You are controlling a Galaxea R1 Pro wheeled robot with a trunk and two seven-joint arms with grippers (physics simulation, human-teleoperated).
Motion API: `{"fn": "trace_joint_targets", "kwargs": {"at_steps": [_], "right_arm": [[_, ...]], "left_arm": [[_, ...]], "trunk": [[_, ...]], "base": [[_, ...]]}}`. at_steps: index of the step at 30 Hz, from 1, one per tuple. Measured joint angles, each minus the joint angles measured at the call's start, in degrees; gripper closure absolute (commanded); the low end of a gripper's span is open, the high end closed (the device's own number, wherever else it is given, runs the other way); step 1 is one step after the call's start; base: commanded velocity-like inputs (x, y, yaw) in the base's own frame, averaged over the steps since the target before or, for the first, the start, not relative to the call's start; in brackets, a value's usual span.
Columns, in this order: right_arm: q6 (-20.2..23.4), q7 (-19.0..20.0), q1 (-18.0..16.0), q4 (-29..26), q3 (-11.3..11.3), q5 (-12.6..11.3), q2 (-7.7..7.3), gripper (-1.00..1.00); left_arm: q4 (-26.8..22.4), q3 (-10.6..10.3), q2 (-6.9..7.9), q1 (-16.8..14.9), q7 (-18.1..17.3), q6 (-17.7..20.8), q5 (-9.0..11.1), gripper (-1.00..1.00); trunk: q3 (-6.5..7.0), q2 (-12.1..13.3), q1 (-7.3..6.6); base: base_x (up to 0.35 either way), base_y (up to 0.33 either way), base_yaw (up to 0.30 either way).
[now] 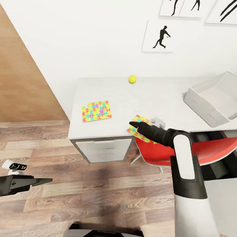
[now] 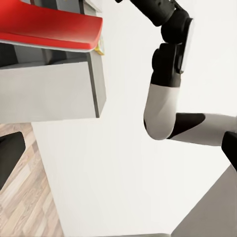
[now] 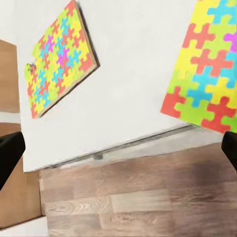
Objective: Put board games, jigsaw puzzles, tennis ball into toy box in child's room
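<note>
On the white desk (image 1: 150,96) lie two bright jigsaw puzzles. One puzzle (image 1: 96,111) (image 3: 57,59) rests flat near the desk's left front. The other puzzle (image 1: 141,130) (image 3: 207,64) pokes over the desk's front edge, partly covered by my right gripper (image 1: 132,124) (image 3: 118,153), which hovers above it, open, with nothing between its fingertips (image 3: 10,153). A yellow tennis ball (image 1: 132,79) sits near the wall. The grey toy box (image 1: 217,98) stands at the desk's right end. Low over the floor at left, my left gripper (image 1: 48,180) is open and holds nothing.
A red chair (image 1: 188,149) (image 2: 49,27) is tucked under the desk beside my right arm. A white drawer unit (image 1: 104,148) fills the desk's left underside. A wooden panel (image 1: 17,75) stands at left, and a small white camera is mounted on my left gripper.
</note>
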Motion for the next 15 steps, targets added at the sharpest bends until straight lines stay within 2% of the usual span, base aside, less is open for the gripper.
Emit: {"fn": "trace_joint_targets", "kwargs": {"at_steps": [4,8,12,15], "right_arm": [[-0.01,0.36,5.20,-0.75,2.38,-1.67,0.43,-1.00],[-0.01,1.96,9.10,-0.93,5.17,-2.05,0.70,-1.00],[-0.63,6.69,14.92,-1.00,7.44,-2.10,0.74,-1.00],[-4.10,13.05,19.96,-1.00,8.05,-2.06,0.30,-1.00]], "left_arm": [[0.04,0.13,0.10,0.00,0.00,0.00,-0.04,-1.00],[0.06,0.21,0.21,0.00,0.00,0.00,-0.07,-1.00],[0.07,0.26,0.28,0.00,0.00,0.00,-0.08,-1.00],[0.07,0.29,0.33,0.00,0.00,0.00,-0.08,-1.00]], "trunk": [[0.36,0.00,-0.01],[0.72,0.00,-0.01],[1.07,0.00,-0.02],[1.34,0.00,-0.02]], "base": [[-0.058,0.000,-0.075],[-0.016,0.000,-0.075],[-0.004,0.000,-0.075],[-0.001,0.000,-0.081]]}}
